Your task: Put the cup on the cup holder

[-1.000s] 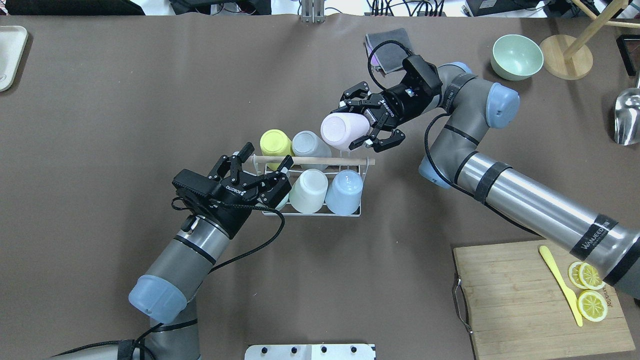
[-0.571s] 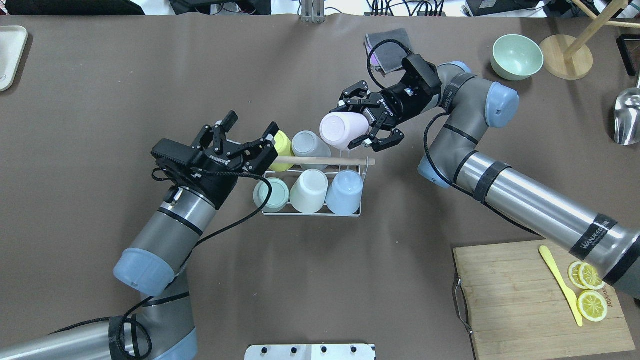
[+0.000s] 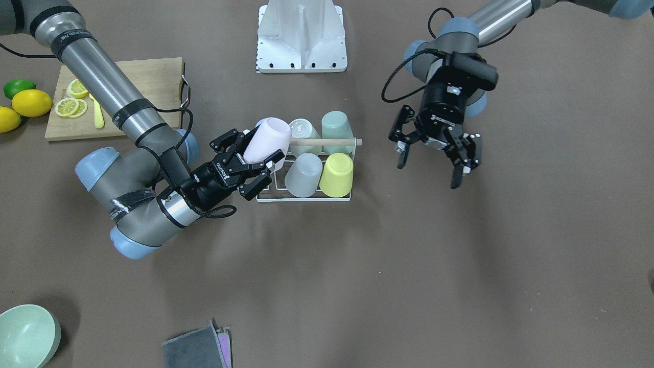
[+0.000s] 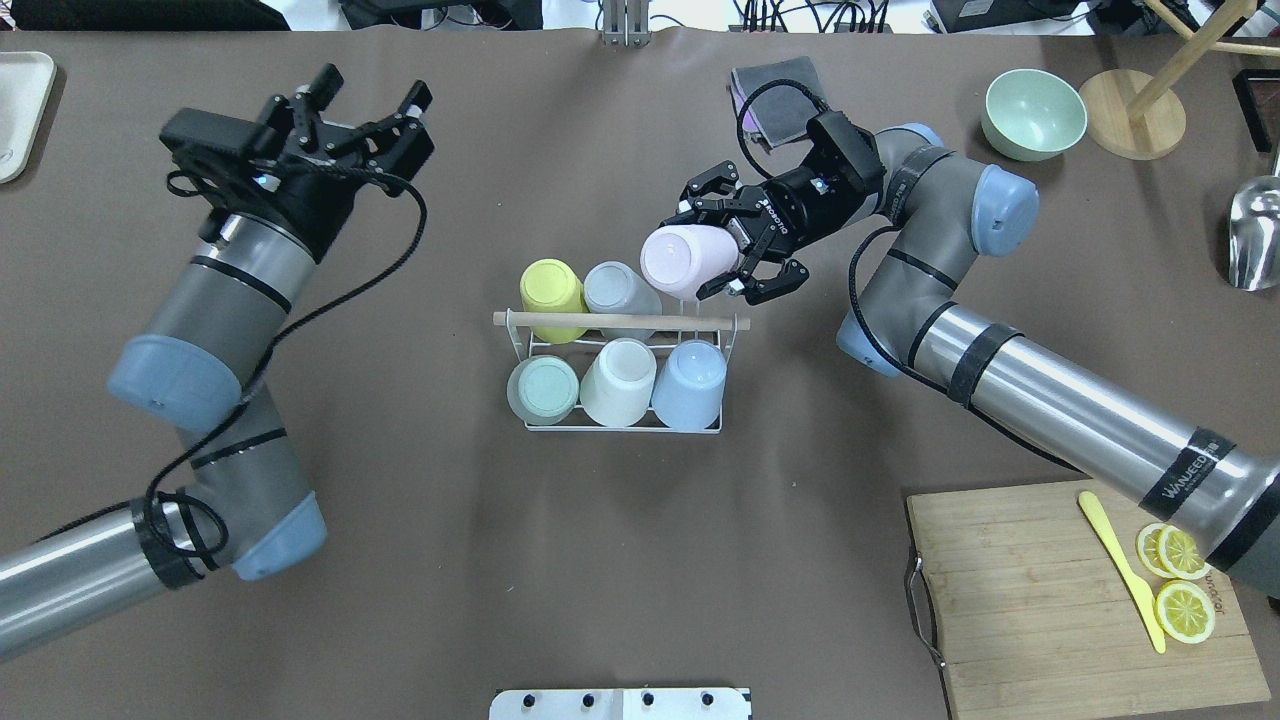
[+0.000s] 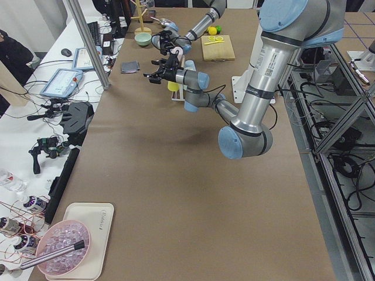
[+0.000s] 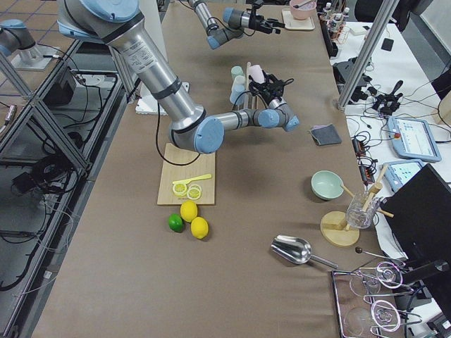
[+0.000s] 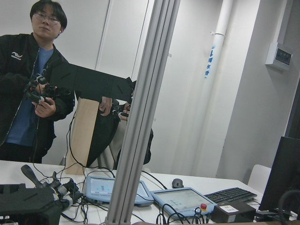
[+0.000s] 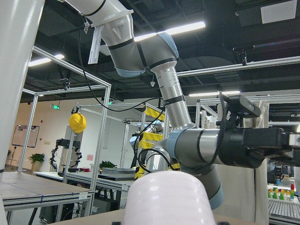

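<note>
My right tool [image 4: 718,252] grasps pink cup [image 4: 672,262], tilted over cup holder [image 4: 620,320]; left tool [image 4: 372,90] released, near bench's [image 4: 640,560] far edge.

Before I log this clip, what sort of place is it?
Most likely a robotics lab rather than a kitchen. An operator stands holding a handheld device, teach pendants lie beside the table, and aluminium posts frame the workspace.
</note>
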Robot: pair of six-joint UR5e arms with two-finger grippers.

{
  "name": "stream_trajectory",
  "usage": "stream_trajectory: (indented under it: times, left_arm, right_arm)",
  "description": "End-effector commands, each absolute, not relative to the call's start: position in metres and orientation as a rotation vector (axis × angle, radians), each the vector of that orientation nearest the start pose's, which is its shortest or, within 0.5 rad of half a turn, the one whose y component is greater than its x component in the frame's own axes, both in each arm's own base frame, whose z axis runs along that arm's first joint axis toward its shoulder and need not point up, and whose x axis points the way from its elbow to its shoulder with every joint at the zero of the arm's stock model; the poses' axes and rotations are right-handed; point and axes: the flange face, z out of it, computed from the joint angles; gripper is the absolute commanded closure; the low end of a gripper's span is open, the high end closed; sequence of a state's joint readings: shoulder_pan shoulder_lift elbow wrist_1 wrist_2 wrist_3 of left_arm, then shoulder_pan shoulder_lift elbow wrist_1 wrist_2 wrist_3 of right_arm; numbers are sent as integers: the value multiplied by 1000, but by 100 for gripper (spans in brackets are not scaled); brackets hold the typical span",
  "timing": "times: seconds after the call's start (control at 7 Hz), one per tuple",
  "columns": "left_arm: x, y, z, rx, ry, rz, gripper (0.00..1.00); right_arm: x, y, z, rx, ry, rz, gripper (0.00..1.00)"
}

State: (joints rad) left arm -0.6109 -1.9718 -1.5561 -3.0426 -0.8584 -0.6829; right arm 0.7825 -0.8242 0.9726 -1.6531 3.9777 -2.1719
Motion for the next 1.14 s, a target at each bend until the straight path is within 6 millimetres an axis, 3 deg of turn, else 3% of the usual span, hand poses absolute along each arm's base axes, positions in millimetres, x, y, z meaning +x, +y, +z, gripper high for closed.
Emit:
stream_trajectory:
  times: [0.0,0.29,0.57,0.71,0.86,1.0]
  left_arm:
    - [291,-525,352,1522,829,-431,2]
    - [242,-535,390,1454,847,-323,2]
    - [182,-528,437,1331,883,-180,2]
    - [145,-520,466,1235,907,-104,2]
    - [118,-513,492,1098,926,-46,2]
    - [109,-504,519,942,941,-8,2]
  right_arm:
    - [-499,-592,335,-1903,2240,1125,0]
    - [-499,-592,336,-1902,2243,1123,0]
    - [-486,-601,337,-1922,2241,1122,0]
    - [-478,-607,342,-1905,2354,1076,1]
    - [-461,-606,347,-1780,2570,963,1]
    - [-432,-611,352,-1562,2816,873,1]
